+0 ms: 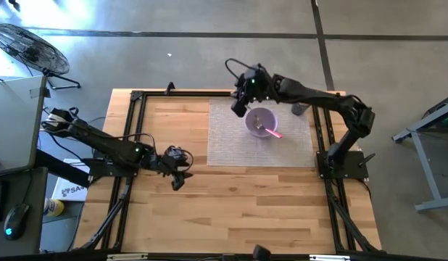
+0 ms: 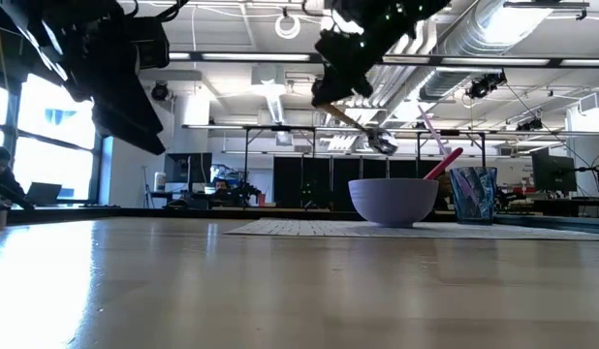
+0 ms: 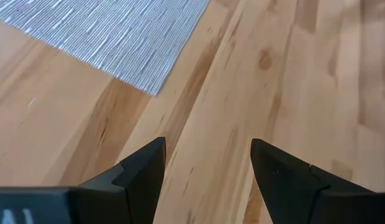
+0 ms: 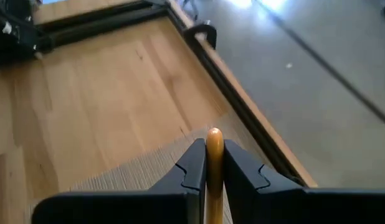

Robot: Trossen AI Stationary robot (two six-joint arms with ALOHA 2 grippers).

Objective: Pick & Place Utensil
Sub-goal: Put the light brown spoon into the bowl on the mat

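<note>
the right gripper [image 1: 241, 101] hangs above the grey mat [image 1: 224, 145], at about ten o'clock from the lavender bowl [image 1: 257, 116], its fingers clamped on a wooden-handled spoon [image 4: 213, 163] whose metal end [image 2: 382, 142] tilts down toward the bowl. a pink utensil [image 1: 272, 132] leans in the bowl. the left gripper [image 3: 205, 177] waits spread and empty over bare wood at the mat's eight o'clock corner.

A robotics lab or open-plan workshop: the pale wooden plank tabletop [image 1: 231, 210] sits on a polished grey concrete floor [image 1: 209, 43], with a round black wire-cage floor fan [image 1: 25, 45] at ten o'clock. Exposed silver ceiling ducts [image 2: 493, 29], monitors and black metal-framed workbenches [image 2: 280, 170] fill the hall behind.
</note>
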